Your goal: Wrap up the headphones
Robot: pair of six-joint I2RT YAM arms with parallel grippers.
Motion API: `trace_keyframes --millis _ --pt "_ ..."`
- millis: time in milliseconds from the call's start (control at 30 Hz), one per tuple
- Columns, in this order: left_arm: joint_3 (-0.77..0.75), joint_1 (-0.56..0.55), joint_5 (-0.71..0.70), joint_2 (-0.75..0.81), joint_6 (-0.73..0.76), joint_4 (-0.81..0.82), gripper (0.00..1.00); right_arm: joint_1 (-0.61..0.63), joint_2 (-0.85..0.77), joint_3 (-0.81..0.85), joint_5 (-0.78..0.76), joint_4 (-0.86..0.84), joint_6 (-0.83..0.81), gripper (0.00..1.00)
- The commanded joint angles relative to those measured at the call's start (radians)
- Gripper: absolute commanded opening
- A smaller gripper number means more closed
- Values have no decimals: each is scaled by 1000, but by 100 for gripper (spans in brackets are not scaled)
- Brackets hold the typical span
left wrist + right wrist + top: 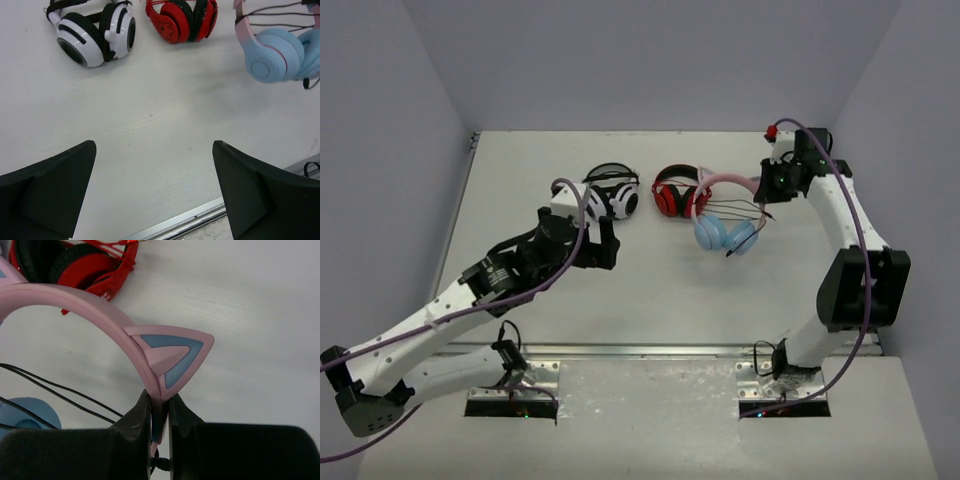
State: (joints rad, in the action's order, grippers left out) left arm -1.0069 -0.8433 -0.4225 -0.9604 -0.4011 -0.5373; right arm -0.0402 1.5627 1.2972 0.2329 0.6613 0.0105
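**Headphones pinched at the headband, neighbours crowding in**

Headphones point(725, 215) are at the right rear of the table point(650, 300). The right gripper point(160, 402) is clamped tight on the pink headband, right below a cat ear point(172, 352). Strands of black cable point(735, 210) run across between the band's two sides, above the light blue cups. Just beside the band lies the red-and-black pair point(675, 192), and further left the white-and-black pair point(610, 195). The left gripper point(154, 165) hovers over bare tabletop near that white pair, fingers spread wide, gripping nothing.
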Motion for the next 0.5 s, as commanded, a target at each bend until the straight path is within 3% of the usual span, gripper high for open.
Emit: trace_keyframes --millis 0,167,333,467 --pt "-6 4 -10 142 49 -145 100 -94 129 126 155 3 -50 1" --pt "83 4 -88 253 143 -127 100 -159 237 228 149 5 -151 1" --pt "223 4 -3 299 146 0 100 -158 209 142 82 -103 -205 1" --pt "232 4 62 305 160 37 100 -158 149 -5 68 -355 -236 1"
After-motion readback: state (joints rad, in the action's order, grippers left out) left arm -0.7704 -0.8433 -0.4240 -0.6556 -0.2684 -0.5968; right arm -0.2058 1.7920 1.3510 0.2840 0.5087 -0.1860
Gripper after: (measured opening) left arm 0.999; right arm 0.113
